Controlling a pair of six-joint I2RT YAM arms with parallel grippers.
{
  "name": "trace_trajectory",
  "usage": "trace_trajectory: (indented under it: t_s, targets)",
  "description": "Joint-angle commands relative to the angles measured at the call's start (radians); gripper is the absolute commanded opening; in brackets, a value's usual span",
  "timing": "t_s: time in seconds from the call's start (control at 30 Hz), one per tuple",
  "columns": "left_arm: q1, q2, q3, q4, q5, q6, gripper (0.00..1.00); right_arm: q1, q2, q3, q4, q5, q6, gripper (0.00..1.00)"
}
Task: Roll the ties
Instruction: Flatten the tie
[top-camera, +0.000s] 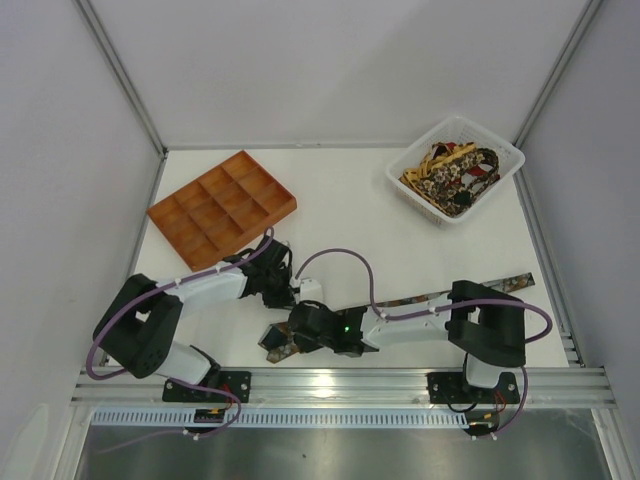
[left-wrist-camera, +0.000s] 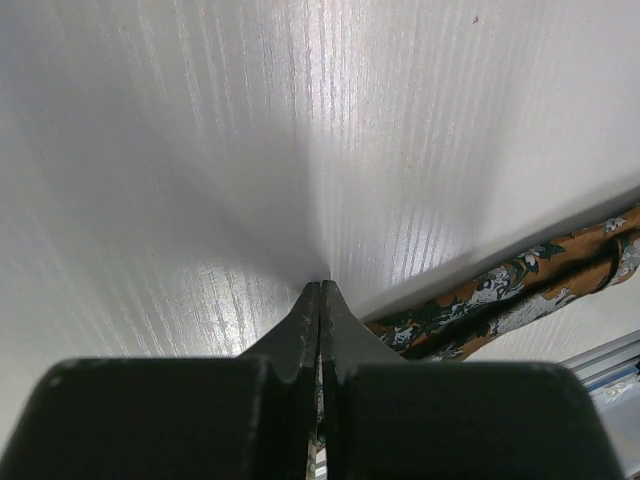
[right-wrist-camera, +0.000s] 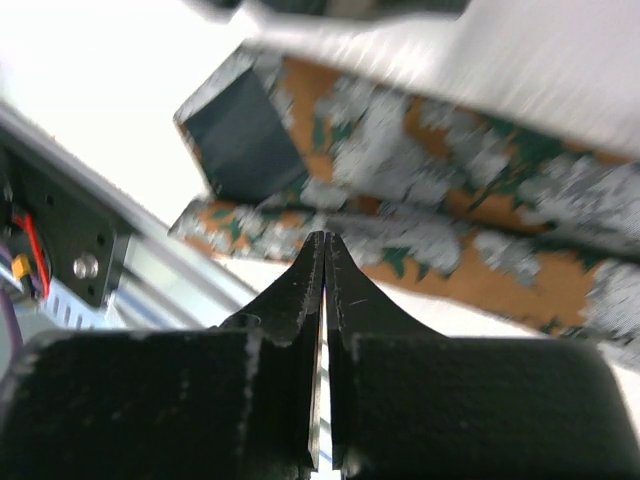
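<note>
Pressing its jaws together on nothing, the right gripper (right-wrist-camera: 325, 240) noses the folded tie (right-wrist-camera: 450, 200) just ahead, likely to steady its first turn. The left gripper (left-wrist-camera: 320, 285) (jaws also together, empty) touches the table (left-wrist-camera: 200, 150), the tie to its right.

The tie (right-wrist-camera: 480, 190) is matt patterned cloth, and the table (left-wrist-camera: 200, 150) is smooth, faintly streaked, glossy white board.
</note>
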Motion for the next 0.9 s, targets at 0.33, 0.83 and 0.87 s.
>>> trace_trajectory:
  t_s: [0.33, 0.83, 0.87]
  targets:
    - [0.000, 0.042, -0.045, -0.080, -0.042, 0.012, 0.01, 0.149, 0.073, 0.038, 0.035, 0.008, 0.008, 0.00]
    - [0.000, 0.010, -0.097, -0.072, -0.037, 0.002, 0.00, 0.043, 0.132, 0.132, 0.069, 0.079, -0.093, 0.00]
    - [0.000, 0.007, -0.097, -0.074, -0.037, 0.002, 0.00, 0.038, 0.126, 0.136, 0.069, 0.082, -0.101, 0.00]
